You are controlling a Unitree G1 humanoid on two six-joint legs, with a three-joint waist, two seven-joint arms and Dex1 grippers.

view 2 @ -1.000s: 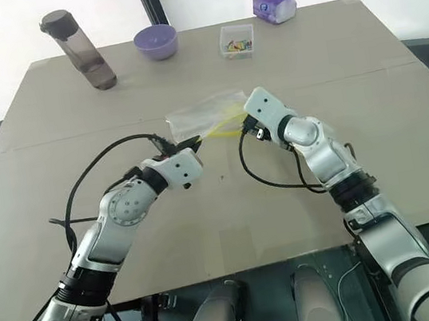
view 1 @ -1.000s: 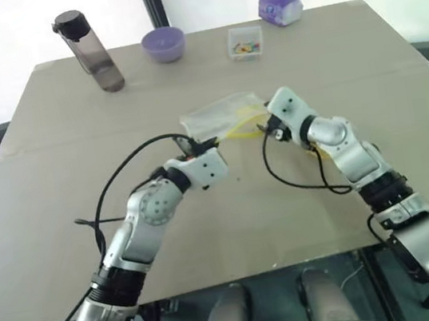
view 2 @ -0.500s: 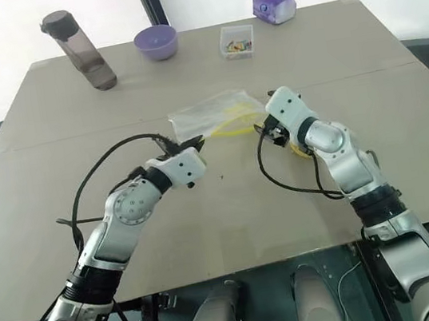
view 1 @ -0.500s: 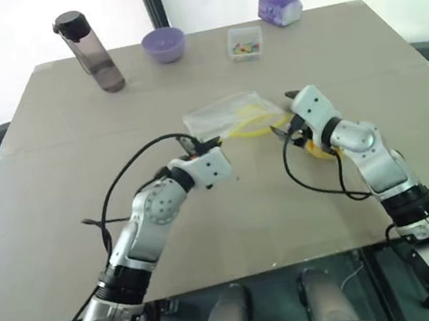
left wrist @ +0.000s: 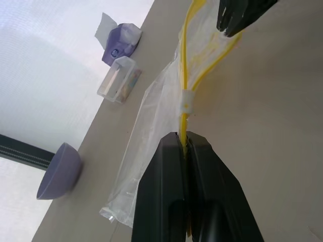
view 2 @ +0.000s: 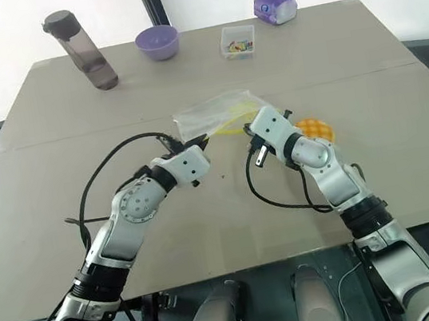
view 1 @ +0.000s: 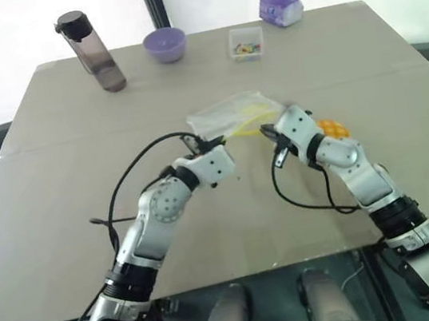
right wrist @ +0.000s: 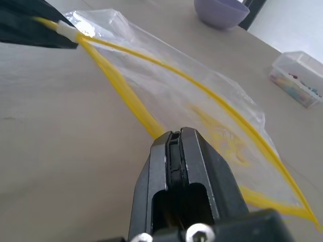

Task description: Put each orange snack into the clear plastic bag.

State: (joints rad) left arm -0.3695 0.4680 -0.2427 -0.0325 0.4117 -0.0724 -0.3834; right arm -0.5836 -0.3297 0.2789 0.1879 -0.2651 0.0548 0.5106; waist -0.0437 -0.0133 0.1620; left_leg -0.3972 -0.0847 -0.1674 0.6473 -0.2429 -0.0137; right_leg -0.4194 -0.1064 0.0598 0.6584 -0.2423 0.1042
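Observation:
The clear plastic bag point(view 1: 233, 112) lies flat mid-table, its yellow seal strip toward me. My left gripper point(view 1: 219, 138) is shut on one end of that strip point(left wrist: 185, 108). My right gripper point(view 1: 268, 131) is shut on nothing, its tips at the strip's nearer lip point(right wrist: 126, 103). In the left wrist view the right gripper's fingertips point(left wrist: 233, 17) reach over the yellow edge. One orange snack point(view 1: 332, 128), round with a crosshatch top, rests on the table just past my right forearm, outside the bag.
Along the far edge stand a dark bottle point(view 1: 93, 53), a purple bowl point(view 1: 164, 44), a small clear box point(view 1: 245, 43) of colourful bits and a purple tissue pack point(view 1: 280, 8). The tan table point(view 1: 58, 192) is bare at the left and near me.
My right gripper was open; it has dropped back toward the bag's mouth and shut at the yellow strip. The orange snack now shows beside the forearm. The left gripper kept its hold.

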